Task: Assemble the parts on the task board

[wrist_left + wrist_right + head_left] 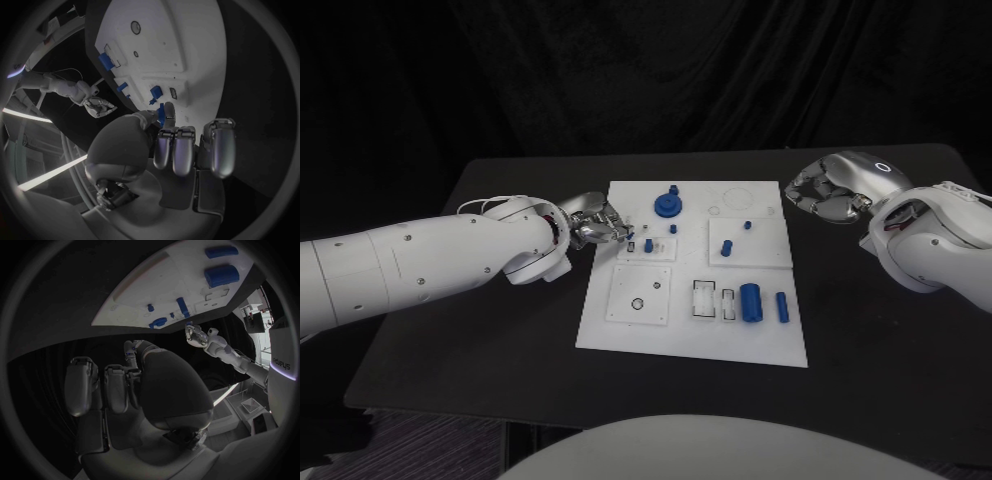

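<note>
The white task board (689, 335) lies in the middle of the black table. My left hand (596, 222) is at the board's left edge and pinches a small blue part (161, 114) between thumb and fingers, just above the board. My right hand (826, 195) hovers off the board's far right corner with its fingers curled in and nothing in them. On the board are a round blue gear (669, 205), a thick blue cylinder (751, 301), a thinner blue peg (782, 307) and small blue pieces (730, 246) standing in raised white blocks.
The board has a square plate with a round hole (638, 303) and two empty rectangular slots (705, 297) near its front. Bare black table (473, 350) runs around the board on all sides.
</note>
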Robot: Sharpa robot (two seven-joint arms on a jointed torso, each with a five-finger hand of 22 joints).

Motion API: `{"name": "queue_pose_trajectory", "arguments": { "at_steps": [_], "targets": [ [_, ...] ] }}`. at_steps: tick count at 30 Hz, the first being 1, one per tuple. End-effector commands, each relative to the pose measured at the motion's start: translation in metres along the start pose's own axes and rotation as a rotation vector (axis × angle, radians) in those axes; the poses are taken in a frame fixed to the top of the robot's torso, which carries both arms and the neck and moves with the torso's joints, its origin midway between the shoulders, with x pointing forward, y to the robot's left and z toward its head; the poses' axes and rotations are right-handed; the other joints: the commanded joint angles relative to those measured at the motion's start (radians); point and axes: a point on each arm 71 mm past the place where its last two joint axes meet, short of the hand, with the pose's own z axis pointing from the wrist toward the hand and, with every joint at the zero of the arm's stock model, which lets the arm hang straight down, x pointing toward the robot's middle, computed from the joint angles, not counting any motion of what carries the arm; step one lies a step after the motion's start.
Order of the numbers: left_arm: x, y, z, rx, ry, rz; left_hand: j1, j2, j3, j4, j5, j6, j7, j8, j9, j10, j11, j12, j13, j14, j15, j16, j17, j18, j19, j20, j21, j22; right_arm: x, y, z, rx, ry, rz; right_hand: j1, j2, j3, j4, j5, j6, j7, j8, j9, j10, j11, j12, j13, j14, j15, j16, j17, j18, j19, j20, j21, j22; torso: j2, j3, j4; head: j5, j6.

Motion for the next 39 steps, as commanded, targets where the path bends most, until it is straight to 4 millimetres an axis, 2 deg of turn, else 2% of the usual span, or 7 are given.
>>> {"name": "queue_pose_trajectory", "arguments": {
  "at_steps": [1,5,8,13,22,28,39],
  "targets": [
    [-0.001,-0.004,-0.003,0.086,-0.152,0.097,-0.001,-0.009,0.004,-0.004,-0.001,-0.005,0.000,0.004,0.006,0.106,-0.004,-0.004,0.263,0.104,-0.004,0.006,0.263,0.002,0.006,-0.005,0.005,0.211,0.001,-0.001,-0.001,0.018,0.005,0.000,-0.005,-0.006,0.004,0.000,-0.002,-0.001,0.003,-0.003,-0.001,0.083,0.006,-0.006,0.237,0.085,0.004,-0.005,0.184,0.011,0.021,0.005,-0.007,0.194,0.001,0.0010,-0.0019,-0.001,0.000],
    [0.006,-0.001,-0.006,0.100,-0.201,0.132,-0.004,-0.008,0.005,0.000,-0.001,-0.008,0.000,0.012,0.013,0.106,-0.004,-0.004,0.263,0.104,-0.004,0.006,0.263,0.001,0.010,-0.006,0.010,0.213,0.001,-0.002,-0.001,0.019,0.006,-0.001,-0.005,-0.006,0.004,0.000,-0.002,-0.001,0.003,-0.003,-0.001,0.083,0.006,-0.006,0.237,0.085,0.004,-0.005,0.184,0.011,0.021,0.005,-0.007,0.194,0.001,0.0005,-0.0020,0.003,0.000],
    [0.011,0.001,-0.007,0.107,-0.239,0.140,-0.009,-0.008,0.004,0.006,-0.004,-0.004,-0.002,0.026,0.024,0.106,-0.006,-0.004,0.263,0.104,-0.005,0.006,0.263,0.000,0.013,-0.006,0.014,0.214,0.001,-0.002,-0.001,0.019,0.006,-0.001,-0.005,-0.006,0.004,0.000,-0.002,-0.001,0.003,-0.003,-0.001,0.083,0.006,-0.006,0.237,0.085,0.004,-0.005,0.184,0.011,0.021,0.005,-0.007,0.194,0.003,-0.0011,-0.0016,0.004,0.000],
    [0.016,0.003,-0.008,0.109,-0.260,0.143,-0.015,-0.008,0.002,0.014,-0.008,0.003,-0.007,0.045,0.039,0.106,-0.010,-0.004,0.263,0.104,-0.008,0.006,0.263,0.000,0.016,-0.008,0.018,0.215,0.001,-0.001,-0.001,0.018,0.007,0.000,-0.005,-0.006,0.004,0.000,-0.002,-0.001,0.003,-0.003,-0.001,0.083,0.006,-0.006,0.237,0.085,0.004,-0.005,0.184,0.011,0.021,0.005,-0.007,0.194,0.003,-0.0004,-0.0016,0.005,0.000],
    [0.021,0.002,-0.008,0.107,-0.259,0.142,-0.022,-0.008,0.000,0.021,-0.011,0.003,-0.007,0.051,0.044,0.106,-0.010,-0.004,0.263,0.104,-0.009,0.006,0.263,0.000,0.016,-0.009,0.017,0.215,0.002,-0.001,-0.001,0.019,0.009,0.000,-0.005,-0.006,0.004,0.000,-0.002,0.001,0.003,-0.002,0.000,0.082,0.006,-0.006,0.236,0.085,0.004,-0.005,0.184,0.011,0.022,0.005,-0.007,0.194,0.003,-0.0010,0.0024,0.000,0.000],
    [0.024,0.003,-0.007,0.090,-0.234,0.145,-0.031,-0.007,-0.004,0.030,-0.014,0.002,-0.008,0.056,0.048,0.106,-0.011,-0.004,0.263,0.104,-0.010,0.006,0.263,-0.001,0.017,-0.010,0.018,0.215,0.002,-0.001,-0.001,0.018,0.010,0.000,-0.005,-0.006,0.004,0.000,-0.002,0.001,0.003,-0.002,0.000,0.082,0.006,-0.006,0.236,0.085,0.004,-0.005,0.184,0.011,0.022,0.005,-0.007,0.194,0.003,-0.0009,-0.0011,0.004,0.000],
    [0.029,0.006,-0.006,0.055,-0.180,0.153,-0.056,-0.001,-0.020,0.057,-0.016,0.008,-0.009,0.066,0.053,0.106,-0.012,-0.004,0.263,0.104,-0.012,0.006,0.263,0.000,0.015,-0.012,0.014,0.213,0.002,0.000,-0.001,0.017,0.013,0.000,-0.005,-0.006,0.004,0.000,-0.002,0.002,0.003,-0.001,0.000,0.082,0.006,-0.006,0.236,0.085,0.004,-0.005,0.184,0.011,0.022,0.005,-0.006,0.194,0.003,0.0005,-0.0010,0.005,0.000]
  ]
}}
